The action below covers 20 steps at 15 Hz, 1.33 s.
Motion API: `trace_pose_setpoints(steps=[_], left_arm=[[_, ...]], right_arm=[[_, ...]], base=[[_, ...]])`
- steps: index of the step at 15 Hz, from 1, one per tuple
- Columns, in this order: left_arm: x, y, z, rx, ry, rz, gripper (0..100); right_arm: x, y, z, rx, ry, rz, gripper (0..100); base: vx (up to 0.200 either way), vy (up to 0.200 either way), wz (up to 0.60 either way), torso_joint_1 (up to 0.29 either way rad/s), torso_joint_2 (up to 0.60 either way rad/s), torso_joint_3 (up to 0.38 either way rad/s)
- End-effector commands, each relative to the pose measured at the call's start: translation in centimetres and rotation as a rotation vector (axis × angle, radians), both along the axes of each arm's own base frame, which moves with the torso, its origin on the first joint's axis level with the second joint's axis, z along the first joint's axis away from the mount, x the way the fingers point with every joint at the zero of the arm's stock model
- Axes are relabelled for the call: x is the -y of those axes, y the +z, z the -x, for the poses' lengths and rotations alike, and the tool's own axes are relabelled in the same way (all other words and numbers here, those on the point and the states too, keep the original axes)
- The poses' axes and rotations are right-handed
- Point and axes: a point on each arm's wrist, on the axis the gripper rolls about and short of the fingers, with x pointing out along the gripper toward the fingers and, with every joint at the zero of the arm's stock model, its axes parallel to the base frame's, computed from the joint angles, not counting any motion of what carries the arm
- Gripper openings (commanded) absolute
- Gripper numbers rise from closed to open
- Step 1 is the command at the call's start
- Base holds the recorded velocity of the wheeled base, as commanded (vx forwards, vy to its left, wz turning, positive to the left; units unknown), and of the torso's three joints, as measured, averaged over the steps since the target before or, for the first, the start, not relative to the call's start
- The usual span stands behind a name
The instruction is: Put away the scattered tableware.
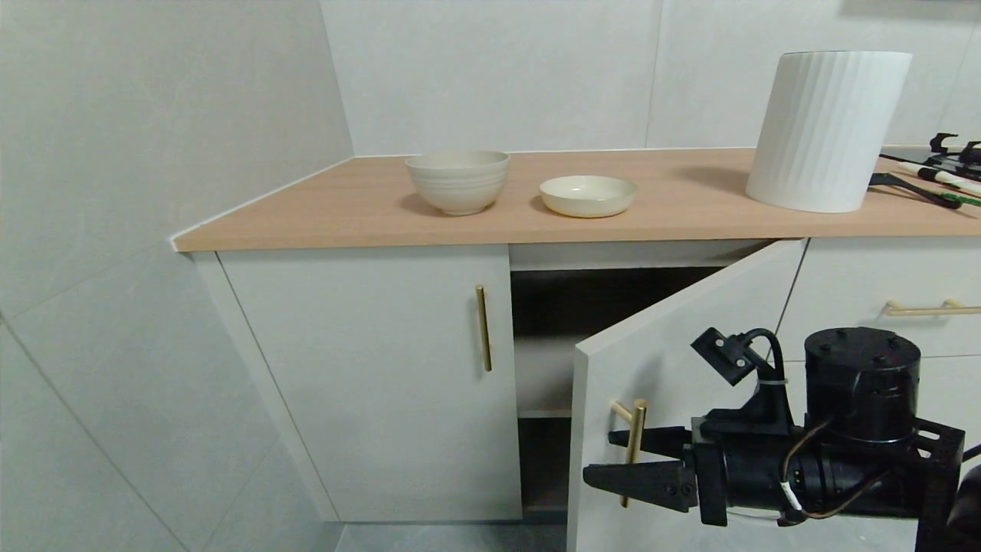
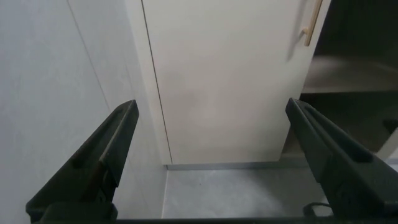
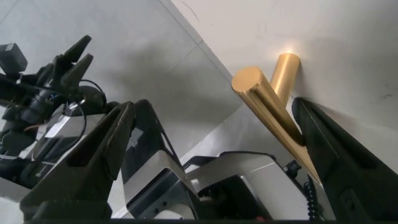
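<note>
A beige ribbed bowl [image 1: 457,181] and a shallow cream plate [image 1: 588,195] stand side by side on the wooden countertop [image 1: 690,201]. Below them the right cabinet door [image 1: 674,360] stands partly swung out, showing dark shelves inside. My right gripper [image 1: 625,462] is open, its fingers straddling the door's gold handle [image 1: 633,429] without closing on it. The right wrist view has that gold handle [image 3: 273,106] close to one finger of the right gripper [image 3: 211,155]. My left gripper [image 2: 211,162] hangs open and empty, low before the closed left door [image 2: 224,81].
A tall white ribbed container [image 1: 824,126] stands on the counter's right part, with black-handled utensils [image 1: 931,180] beyond it. The closed left door has a vertical gold handle [image 1: 482,328]. A tiled wall [image 1: 115,230] bounds the left side. A drawer with a gold handle [image 1: 923,309] lies right.
</note>
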Motion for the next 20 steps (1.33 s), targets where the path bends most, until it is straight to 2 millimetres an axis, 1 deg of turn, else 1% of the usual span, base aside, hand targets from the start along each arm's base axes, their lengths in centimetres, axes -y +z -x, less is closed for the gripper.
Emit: trace_pose_setpoints(steps=[1, 3, 4, 5, 6, 7, 8, 9, 10, 11, 12, 13, 14, 15, 16, 18, 19, 20], left_arm=[[0.0, 0.0, 0.0, -0.001, -0.001, -0.004, 100], [0.0, 0.0, 0.0, 0.006, -0.006, -0.046, 100], [0.1, 0.7, 0.2, 0.03, -0.025, -0.064, 100], [0.2, 2.6, 0.7, 0.07, -0.088, -0.063, 100], [0.3, 3.8, 0.8, 0.057, -0.141, -0.056, 100], [0.5, 6.9, 0.7, 0.02, -0.234, -0.021, 100], [0.7, 9.4, -0.4, -0.051, -0.326, 0.019, 100], [0.8, 10.4, -1.4, -0.09, -0.37, 0.03, 100], [1.1, 12.7, -4.5, -0.198, -0.48, 0.061, 100], [1.2, 14.0, -7.6, -0.286, -0.549, 0.091, 100], [1.6, 14.7, -10.6, -0.366, -0.618, 0.12, 100], [1.9, 14.9, -12.1, -0.409, -0.658, 0.132, 100], [3.3, 14.4, -16.1, -0.534, -0.735, 0.15, 100], [4.5, 13.6, -18.5, -0.591, -0.777, 0.159, 100], [5.6, 12.6, -20.3, -0.621, -0.81, 0.165, 100], [8.6, 10.2, -23.3, -0.678, -0.875, 0.207, 100], [9.4, 9.6, -23.9, -0.695, -0.891, 0.221, 100], [11.3, 7.8, -24.8, -0.739, -0.927, 0.252, 100]], right_arm=[[0.5, -0.3, 0.2, 0.013, -0.015, -0.01, 100], [0.6, -0.3, 0.3, 0.018, -0.015, -0.014, 100], [0.6, -0.3, 0.3, 0.017, -0.015, -0.013, 100], [0.6, -0.3, 0.3, 0.017, -0.015, -0.013, 100], [0.6, -0.4, 0.3, 0.015, -0.015, -0.012, 100], [0.6, -0.4, 0.3, 0.015, -0.015, -0.012, 100], [0.6, -0.4, 0.2, 0.015, -0.015, -0.012, 100], [0.6, -0.3, 0.2, 0.017, -0.016, -0.013, 100], [0.6, -0.3, 0.2, 0.017, -0.018, -0.013, 100], [0.6, -0.3, 0.2, 0.017, -0.018, -0.013, 100], [0.6, -0.3, 0.2, 0.017, -0.018, -0.013, 100], [0.6, -0.3, 0.2, 0.017, -0.018, -0.013, 100], [0.6, -0.3, 0.2, 0.017, -0.018, -0.013, 100], [0.6, -0.3, 0.3, 0.019, -0.016, -0.014, 100], [0.6, -0.2, 0.3, 0.02, -0.016, -0.015, 100], [0.6, -0.3, 0.3, 0.019, -0.016, -0.014, 100], [0.6, -0.3, 0.3, 0.019, -0.016, -0.014, 100], [0.6, -0.2, 0.3, 0.02, -0.016, -0.015, 100]], base=[[0.0, 0.0, 0.0, 0.0, 0.0, 0.0], [0.0, 0.0, 0.0, 0.0, 0.0, 0.0], [0.0, 0.0, 0.0, 0.0, 0.0, 0.0], [0.0, 0.0, 0.0, 0.0, 0.0, 0.0], [0.0, 0.0, 0.0, 0.0, 0.0, 0.0], [0.0, 0.0, 0.0, 0.0, 0.0, 0.0], [0.0, 0.0, 0.0, 0.0, 0.0, 0.0], [0.0, 0.0, 0.0, 0.0, 0.0, 0.0], [0.0, 0.0, 0.0, 0.0, 0.0, 0.0], [0.0, 0.0, 0.0, 0.0, 0.0, 0.0], [0.0, 0.0, 0.0, 0.0, 0.0, 0.0], [0.0, 0.0, 0.0, 0.0, 0.0, 0.0], [0.0, 0.0, 0.0, 0.0, 0.0, 0.0], [0.0, 0.0, 0.0, 0.0, 0.0, 0.0], [0.0, 0.0, 0.0, 0.0, 0.0, 0.0], [0.0, 0.0, 0.0, 0.0, 0.0, 0.0], [0.0, 0.0, 0.0, 0.0, 0.0, 0.0], [0.0, 0.0, 0.0, 0.0, 0.0, 0.0]])
